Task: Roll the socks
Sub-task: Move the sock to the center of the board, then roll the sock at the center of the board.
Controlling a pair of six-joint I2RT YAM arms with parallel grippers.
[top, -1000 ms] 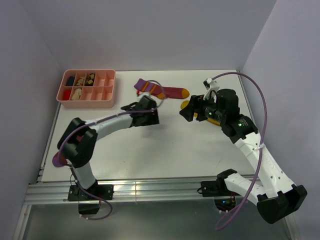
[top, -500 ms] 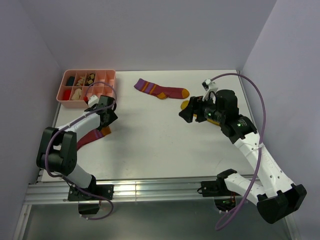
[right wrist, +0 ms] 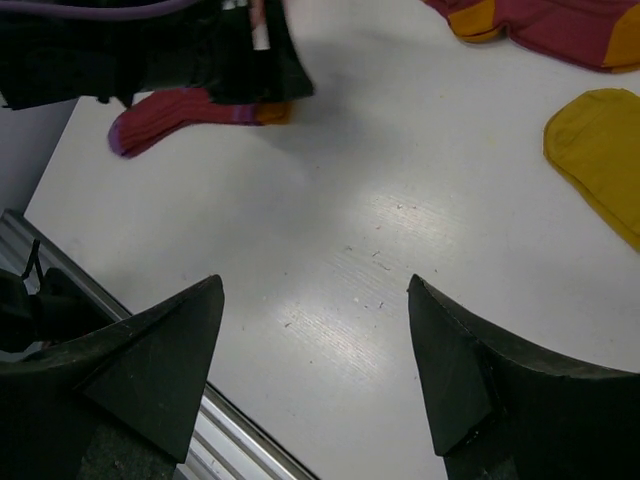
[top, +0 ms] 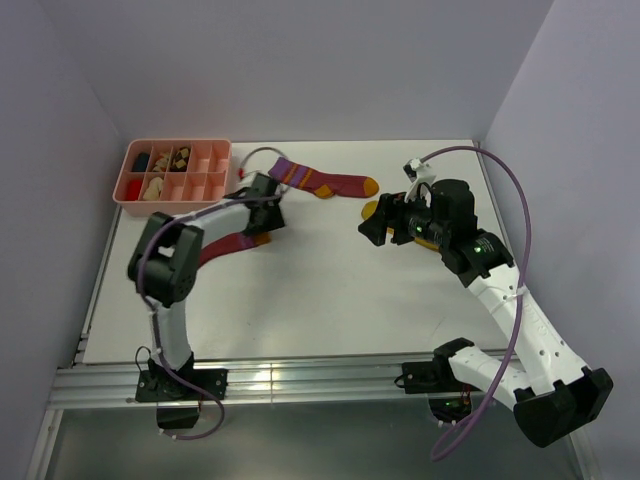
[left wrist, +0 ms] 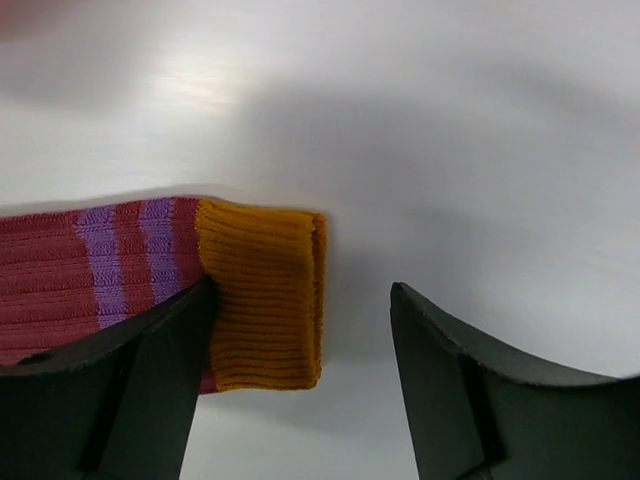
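Straddling the orange end of a maroon sock (left wrist: 250,280) with the left gripper (left wrist: 302,290), jaws spread wide and gripping nothing. Hanging the right gripper (right wrist: 315,290) equally unclenched and empty above the table (right wrist: 330,250), near the mustard sock (right wrist: 600,150) and the second maroon sock (top: 325,182) lying flat toward the back.

Bright, even light from above falls on a white table (top: 330,290), leaving soft-edged shadows. Pale glare streaks the tabletop in both wrist views. The left wrist view looks smeared near its top edge, perhaps motion blur; the sock (left wrist: 262,295) below is sharp.
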